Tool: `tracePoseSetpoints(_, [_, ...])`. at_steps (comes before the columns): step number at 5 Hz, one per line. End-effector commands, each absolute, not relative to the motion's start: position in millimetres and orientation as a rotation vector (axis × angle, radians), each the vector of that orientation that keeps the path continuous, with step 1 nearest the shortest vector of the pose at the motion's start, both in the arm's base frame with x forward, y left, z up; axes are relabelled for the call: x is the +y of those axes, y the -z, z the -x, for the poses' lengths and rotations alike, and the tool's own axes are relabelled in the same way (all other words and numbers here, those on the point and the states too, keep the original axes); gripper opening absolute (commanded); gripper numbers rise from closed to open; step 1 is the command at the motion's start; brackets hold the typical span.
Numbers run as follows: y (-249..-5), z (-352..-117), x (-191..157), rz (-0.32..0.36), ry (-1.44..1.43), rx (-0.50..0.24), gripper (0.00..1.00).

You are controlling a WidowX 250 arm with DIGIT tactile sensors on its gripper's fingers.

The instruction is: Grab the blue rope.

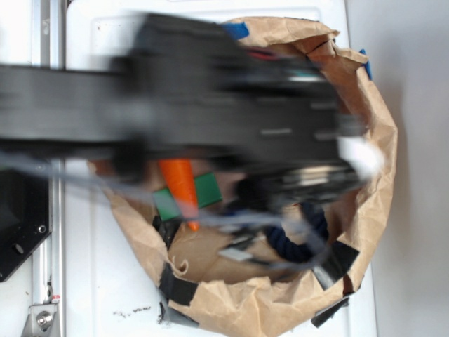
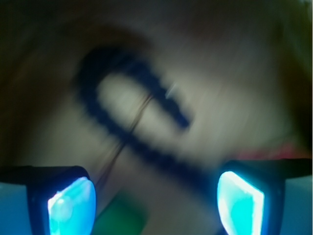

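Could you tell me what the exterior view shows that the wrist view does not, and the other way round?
Only the exterior view shows the brown paper bag's rim, the toy carrot, black tape patches and the blurred black arm covering most of the bag. Only the wrist view shows the gripper open, with both glowing blue fingertips, and the rope's U-shaped bend. Both show the blue rope, ungrasped, and a green block.

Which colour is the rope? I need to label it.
Dark navy blue rope, clearest in the wrist view, bent into a U.
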State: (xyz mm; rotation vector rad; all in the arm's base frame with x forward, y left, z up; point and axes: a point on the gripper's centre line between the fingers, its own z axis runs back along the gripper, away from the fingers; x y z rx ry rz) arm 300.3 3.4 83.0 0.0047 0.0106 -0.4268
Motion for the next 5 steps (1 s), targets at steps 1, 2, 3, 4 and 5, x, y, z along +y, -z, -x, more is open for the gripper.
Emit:
tracePoseSetpoints(1, [-75.1,-318.5,-4.7,-0.075,0.451,-0.055,1.00])
tracePoseSetpoints(2, [-85.4,-297.9,-16.7,-0.063,0.531,-0.087,1.00])
tracePoseSetpoints(3, [-91.8,-269.9,-19.1,-0.062,0.571,-0.097,1.00])
tracePoseSetpoints(4, [-91.6,-256.4,-22.0,-0.039,0.590,-0.094,1.00])
tracePoseSetpoints(5, [-84.0,-262.5,-24.8,-0.033,0.575,-0.068,1.00])
